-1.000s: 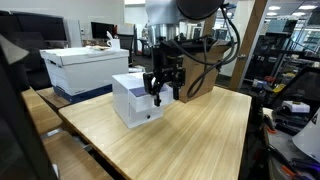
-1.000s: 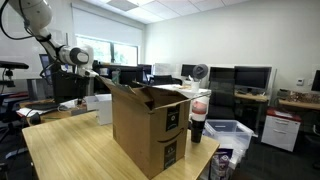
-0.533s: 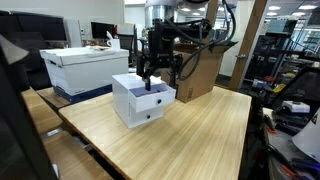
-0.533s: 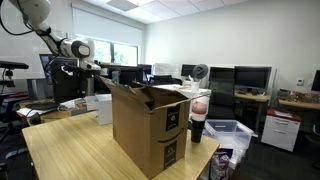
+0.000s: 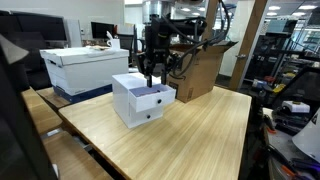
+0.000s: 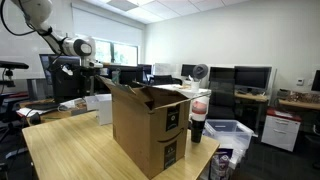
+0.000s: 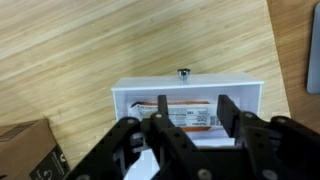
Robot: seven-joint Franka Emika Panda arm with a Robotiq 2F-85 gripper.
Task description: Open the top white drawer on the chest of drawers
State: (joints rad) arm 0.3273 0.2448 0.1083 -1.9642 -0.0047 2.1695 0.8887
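Tool point(image 7: 193, 118) spread wide, gripping nothing. Directly beneath it, apart: the top white drawer point(image 7: 186, 92), standing pulled out of the chest of drawers point(image 5: 128, 102), knob point(image 7: 183, 73) just ahead. Danger on descending: snagging the drawer wall, shoving the probably light chest across the tabletop point(image 5: 195, 135).

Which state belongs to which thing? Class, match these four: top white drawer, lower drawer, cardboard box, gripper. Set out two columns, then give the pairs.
Things:
1 top white drawer
2 lower drawer
3 cardboard box
4 gripper

States:
A flaps standing up
B jaws apart, holding nothing
C pulled out
D shut

Pairs: 1-C, 2-D, 3-A, 4-B
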